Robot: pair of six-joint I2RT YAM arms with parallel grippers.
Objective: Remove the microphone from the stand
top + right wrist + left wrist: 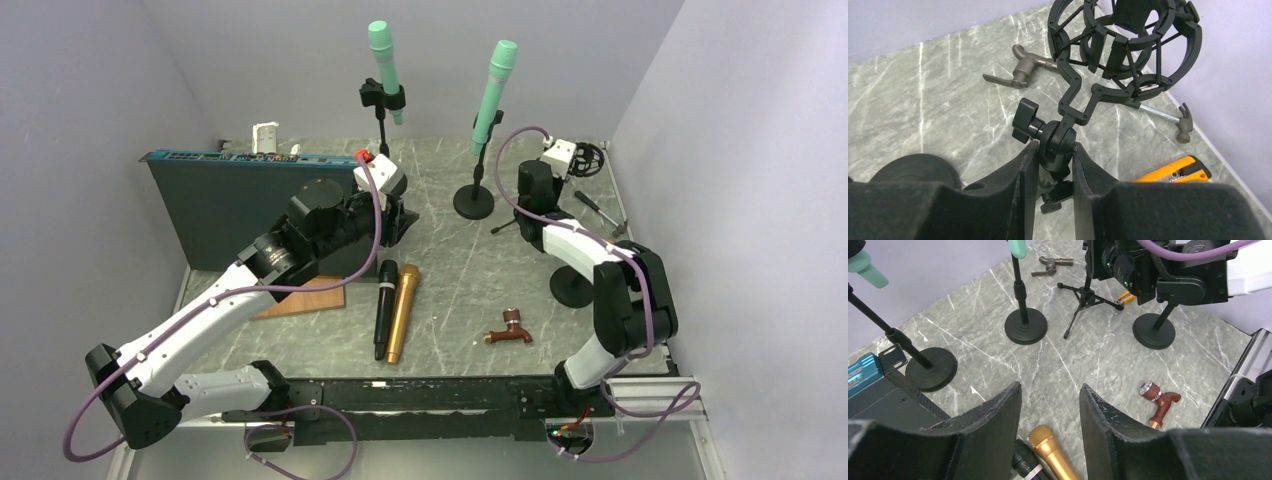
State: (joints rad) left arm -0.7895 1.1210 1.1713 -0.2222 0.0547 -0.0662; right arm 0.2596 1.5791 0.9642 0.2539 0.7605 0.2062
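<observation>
From above, two microphones stand clipped at the table's twelve o'clock: the left teal microphone (384, 65) and the right teal microphone (494, 90), the latter on a round-based stand (473, 202). Neither is touched. The left gripper (398, 218) sits at about eleven o'clock from the table's middle, the right gripper (572, 160) at about one.

Through the left wrist, we see that claw (1050, 410) spread, with nothing between its jaws. A gold microphone (1053, 455) and a black microphone (1025, 465) lie at six o'clock.

Through the right wrist, the claw (1054, 170) pinches the swivel joint (1055, 142) under a shock mount (1083, 107). That mount holds nothing.

We judge the removal not yet begun. The next move calls for the right claw to work at the shock mount, while the free left claw stays put.
</observation>
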